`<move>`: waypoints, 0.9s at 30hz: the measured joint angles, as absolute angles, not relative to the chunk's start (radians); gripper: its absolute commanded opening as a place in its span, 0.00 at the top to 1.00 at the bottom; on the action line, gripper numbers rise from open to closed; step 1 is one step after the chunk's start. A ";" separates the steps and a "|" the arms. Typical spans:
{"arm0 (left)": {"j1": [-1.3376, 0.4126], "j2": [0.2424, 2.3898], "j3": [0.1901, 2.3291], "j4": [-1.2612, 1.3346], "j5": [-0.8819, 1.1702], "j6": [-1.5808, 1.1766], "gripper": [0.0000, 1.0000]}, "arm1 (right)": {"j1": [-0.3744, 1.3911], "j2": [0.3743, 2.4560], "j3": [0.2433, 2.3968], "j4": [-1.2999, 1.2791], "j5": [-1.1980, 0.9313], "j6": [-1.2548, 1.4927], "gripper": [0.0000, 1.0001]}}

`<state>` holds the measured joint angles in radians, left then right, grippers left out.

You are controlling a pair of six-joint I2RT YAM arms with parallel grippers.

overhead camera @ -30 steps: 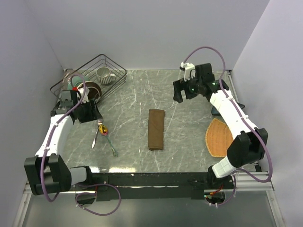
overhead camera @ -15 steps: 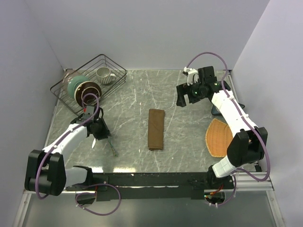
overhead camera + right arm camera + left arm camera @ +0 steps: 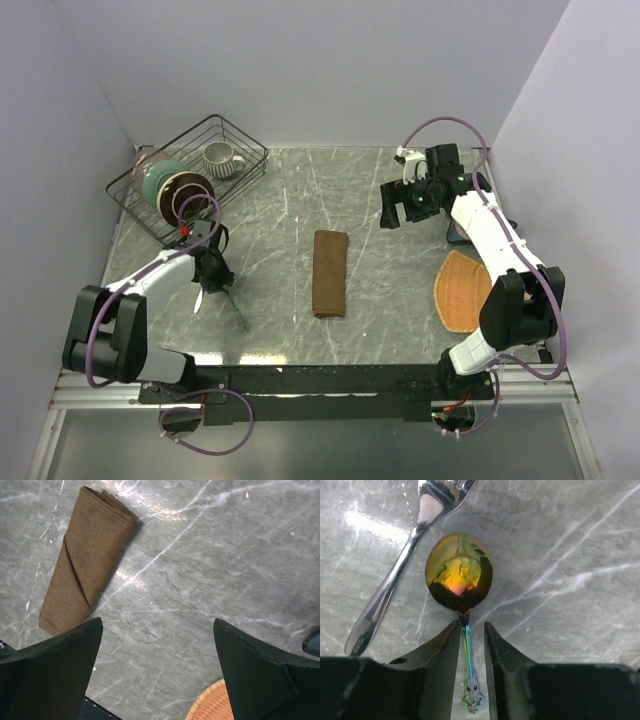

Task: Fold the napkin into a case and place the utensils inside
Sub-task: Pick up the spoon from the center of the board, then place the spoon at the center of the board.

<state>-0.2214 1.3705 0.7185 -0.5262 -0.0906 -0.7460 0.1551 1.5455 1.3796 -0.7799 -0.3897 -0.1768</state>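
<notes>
The dark-brown napkin, folded into a narrow case, lies mid-table and shows in the right wrist view at upper left. The spoon, with a gold-orange bowl and thin iridescent handle, lies beside the silver fork. My left gripper is down at the table with its fingers narrowly apart, one on each side of the spoon's handle; a gap shows on the right side. In the top view it covers the spoon's bowl. My right gripper is wide open and empty, held above the table right of the case.
A black wire basket at the back left holds a mug and bowls. An orange-tan woven mat lies at the right, its edge in the right wrist view. A dark object sits behind the mat.
My left arm has swung in from beside the basket and come down over the spoon, its fingers now astride the handle. My right gripper has drifted slightly right and down.
</notes>
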 measured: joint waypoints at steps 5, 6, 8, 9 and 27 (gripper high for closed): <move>-0.224 1.429 0.734 -0.521 -0.098 -0.746 0.73 | 0.135 1.546 1.372 -0.783 -0.390 -0.178 0.00; -0.224 1.435 0.738 -0.521 -0.100 -0.746 0.75 | 0.130 1.546 1.367 -0.786 -0.390 -0.178 0.00; -0.224 1.446 0.747 -0.529 -0.103 -0.747 0.83 | 0.121 1.545 1.357 -0.790 -0.390 -0.180 0.00; -0.224 1.452 0.751 -0.534 -0.105 -0.748 0.85 | 0.117 1.544 1.351 -0.792 -0.390 -0.181 0.00; -0.514 1.772 1.600 -0.463 -0.141 -0.620 0.99 | 0.085 1.538 1.300 -0.825 -0.463 -0.173 0.00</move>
<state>-0.5140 1.7721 1.6005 -0.4633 -0.1413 -0.6205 0.0849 1.5379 1.3003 -0.8253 -0.4625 -0.1730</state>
